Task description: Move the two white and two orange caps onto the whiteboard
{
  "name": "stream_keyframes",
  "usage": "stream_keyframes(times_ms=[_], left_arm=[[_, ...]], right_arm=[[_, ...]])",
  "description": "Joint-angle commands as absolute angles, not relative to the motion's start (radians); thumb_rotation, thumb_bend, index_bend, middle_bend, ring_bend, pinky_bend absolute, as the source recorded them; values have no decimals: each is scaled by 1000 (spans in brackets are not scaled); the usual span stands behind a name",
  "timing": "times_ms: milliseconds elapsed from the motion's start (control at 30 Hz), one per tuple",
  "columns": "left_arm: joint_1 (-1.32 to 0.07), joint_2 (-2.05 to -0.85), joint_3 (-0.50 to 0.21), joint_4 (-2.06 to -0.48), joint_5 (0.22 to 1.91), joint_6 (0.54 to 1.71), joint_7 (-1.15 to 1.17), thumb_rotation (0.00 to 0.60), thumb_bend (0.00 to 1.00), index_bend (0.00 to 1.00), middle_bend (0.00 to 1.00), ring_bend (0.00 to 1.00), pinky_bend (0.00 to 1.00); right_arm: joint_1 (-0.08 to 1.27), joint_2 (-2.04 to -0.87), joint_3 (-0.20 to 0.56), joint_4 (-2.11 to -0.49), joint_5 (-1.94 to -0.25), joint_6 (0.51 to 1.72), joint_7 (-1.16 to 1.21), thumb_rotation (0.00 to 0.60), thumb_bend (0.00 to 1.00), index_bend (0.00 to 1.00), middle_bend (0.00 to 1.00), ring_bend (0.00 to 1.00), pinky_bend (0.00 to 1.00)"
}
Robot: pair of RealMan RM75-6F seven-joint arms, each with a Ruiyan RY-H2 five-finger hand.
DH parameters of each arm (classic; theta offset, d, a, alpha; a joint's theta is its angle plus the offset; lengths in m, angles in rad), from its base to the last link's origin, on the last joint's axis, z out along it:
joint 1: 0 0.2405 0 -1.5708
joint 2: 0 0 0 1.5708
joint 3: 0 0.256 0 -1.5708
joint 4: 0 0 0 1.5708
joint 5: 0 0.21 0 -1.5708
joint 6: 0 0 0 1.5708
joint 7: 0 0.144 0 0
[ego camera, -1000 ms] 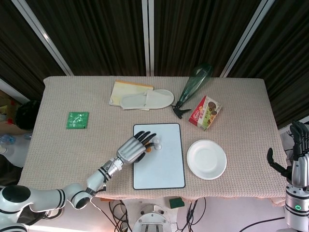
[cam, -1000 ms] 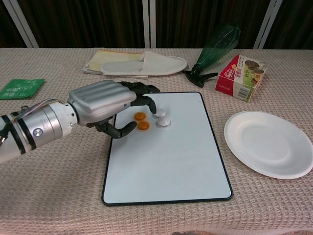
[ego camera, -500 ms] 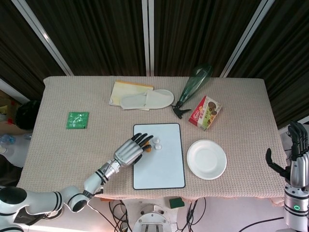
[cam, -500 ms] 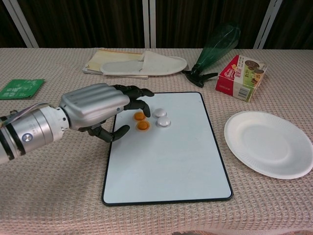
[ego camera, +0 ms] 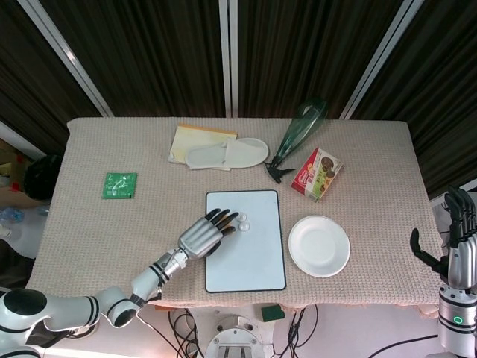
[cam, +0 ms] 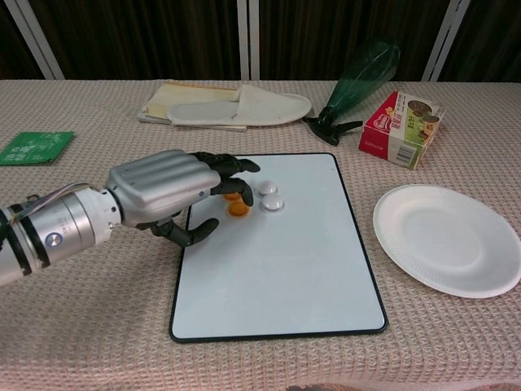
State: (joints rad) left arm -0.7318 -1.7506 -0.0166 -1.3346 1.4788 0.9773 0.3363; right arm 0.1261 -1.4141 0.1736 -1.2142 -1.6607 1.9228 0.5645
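Item, whiteboard [cam: 281, 269]: it lies at bench [cam: 98, 326] centre and carries two white caps [cam: 269, 195] side by side near its 11 o'clock corner, with two orange caps [cam: 238, 208] just at their 9 o'clock, one partly hidden under my fingers. Item, left hand [cam: 167, 195]: I see it over the whiteboard's 9 o'clock edge, fingers spread above the orange caps and holding nothing. Item, right hand [ego camera: 458, 235]: off the bench at 3 o'clock, upright, fingers apart and empty.
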Motion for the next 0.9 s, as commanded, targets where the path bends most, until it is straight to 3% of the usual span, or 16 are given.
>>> stream_keyframes(times_ms=[33, 900], left_arm=[[-734, -1756, -17, -1330, 1480, 972, 336, 582, 519, 237, 6, 0, 126], [-733, -1777, -19, -1312, 1450, 945, 405, 600, 519, 239, 6, 0, 126]], right_arm=[[126, -1414, 174, -1214, -1661, 1923, 565, 600, 477, 46, 20, 0, 0], [121, -1412, 175, -1199, -1647, 1918, 576, 600, 478, 46, 20, 0, 0]])
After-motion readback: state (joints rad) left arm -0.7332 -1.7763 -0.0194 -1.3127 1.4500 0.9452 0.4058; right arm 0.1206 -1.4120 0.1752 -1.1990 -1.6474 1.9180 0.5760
